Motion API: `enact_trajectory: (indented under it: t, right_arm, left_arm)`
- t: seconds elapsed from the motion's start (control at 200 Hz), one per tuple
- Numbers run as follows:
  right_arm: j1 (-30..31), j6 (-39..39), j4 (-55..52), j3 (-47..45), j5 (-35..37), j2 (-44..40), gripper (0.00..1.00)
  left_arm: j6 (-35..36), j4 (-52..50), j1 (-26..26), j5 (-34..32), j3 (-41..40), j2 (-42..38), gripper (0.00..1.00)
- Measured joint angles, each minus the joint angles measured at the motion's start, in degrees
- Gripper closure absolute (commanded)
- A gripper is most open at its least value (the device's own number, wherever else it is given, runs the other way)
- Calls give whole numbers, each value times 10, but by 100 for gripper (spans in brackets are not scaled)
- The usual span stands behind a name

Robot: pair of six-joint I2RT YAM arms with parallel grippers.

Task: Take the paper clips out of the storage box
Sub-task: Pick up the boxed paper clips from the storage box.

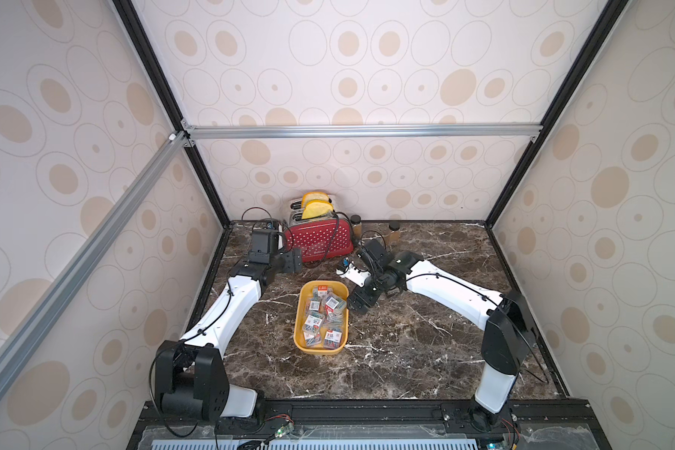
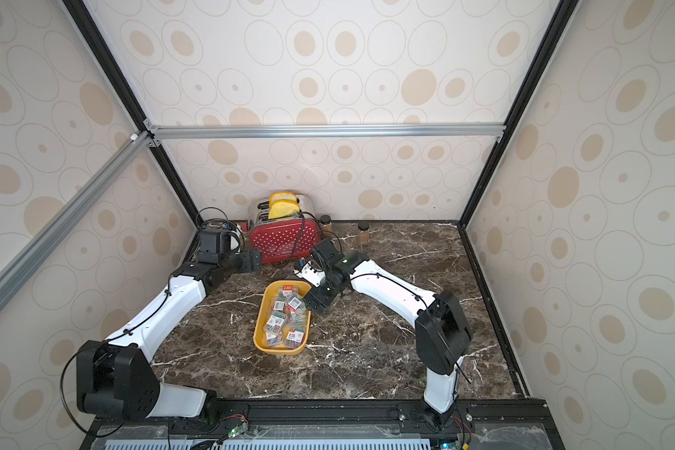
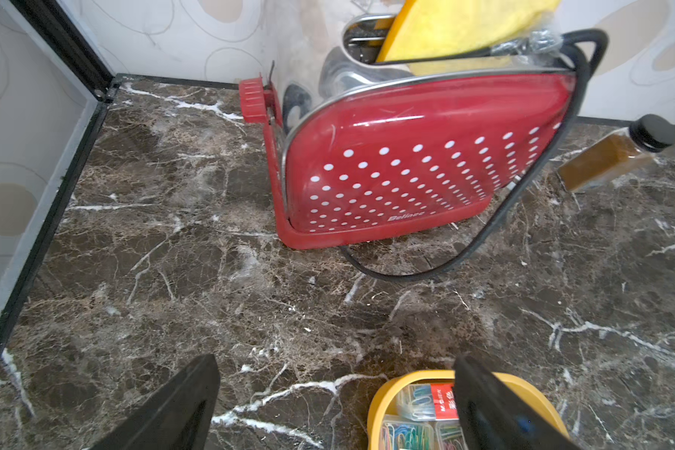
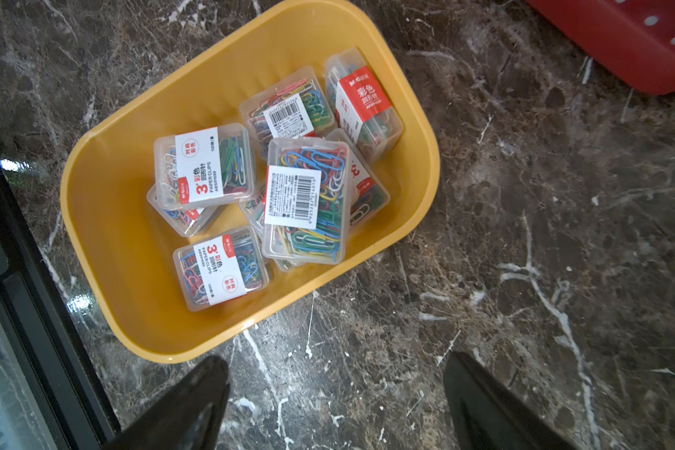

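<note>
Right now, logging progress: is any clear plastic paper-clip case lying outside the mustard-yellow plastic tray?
No, in the right wrist view all the clear plastic paper-clip cases lie inside the mustard-yellow plastic tray.

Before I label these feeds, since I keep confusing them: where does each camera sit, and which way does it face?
Top views: high above the robot's base, looking down at the table; both arms show.
Left wrist: faces the toaster; open left hand shows.
Right wrist: looks down on the paper clips; open right hand shows.
Shared: all see the storage box.
</note>
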Motion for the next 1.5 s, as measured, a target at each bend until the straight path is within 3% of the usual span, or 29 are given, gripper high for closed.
enact_trajectory:
  t: [0.26, 0.521, 0.901, 1.157, 1.502]
  right_arm:
    - [17, -1, 20, 26, -2, 52, 7]
    - [50, -3, 51, 33, 44, 84, 6]
    - [51, -3, 71, 49, 73, 121, 8]
    - [54, 3, 69, 50, 66, 122, 24]
    - [55, 6, 65, 50, 53, 124, 19]
  left_arm:
    - [-21, -24, -5, 3, -33, -57, 4]
    - [-46, -44, -5, 12, -62, -131, 4]
    - [-54, -57, -5, 28, -77, -148, 4]
    - [-56, -60, -5, 29, -82, -152, 3]
    - [-61, -62, -5, 29, -84, -155, 3]
